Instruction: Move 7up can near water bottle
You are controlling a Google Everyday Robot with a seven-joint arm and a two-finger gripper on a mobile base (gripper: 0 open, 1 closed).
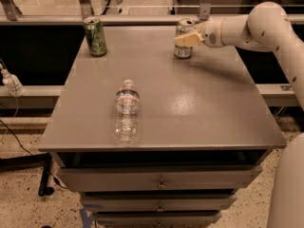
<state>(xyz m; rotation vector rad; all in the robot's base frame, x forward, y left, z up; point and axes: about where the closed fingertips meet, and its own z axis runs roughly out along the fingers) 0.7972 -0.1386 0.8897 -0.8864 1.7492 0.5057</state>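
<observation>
We see dim, warm-tinted scene. Light from above: soft glare patch on table [209,103] right of centre. Gripper [185,40] at 7up can [182,52], far edge, arm shadow faint on tabletop beneath. Water bottle [126,115] glints. Surroundings behind table dark.

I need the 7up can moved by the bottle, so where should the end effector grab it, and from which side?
Mid-body of the 7up can, from the picture's right: it stands upright near the table's far edge, and the end effector sits at its middle.
</observation>
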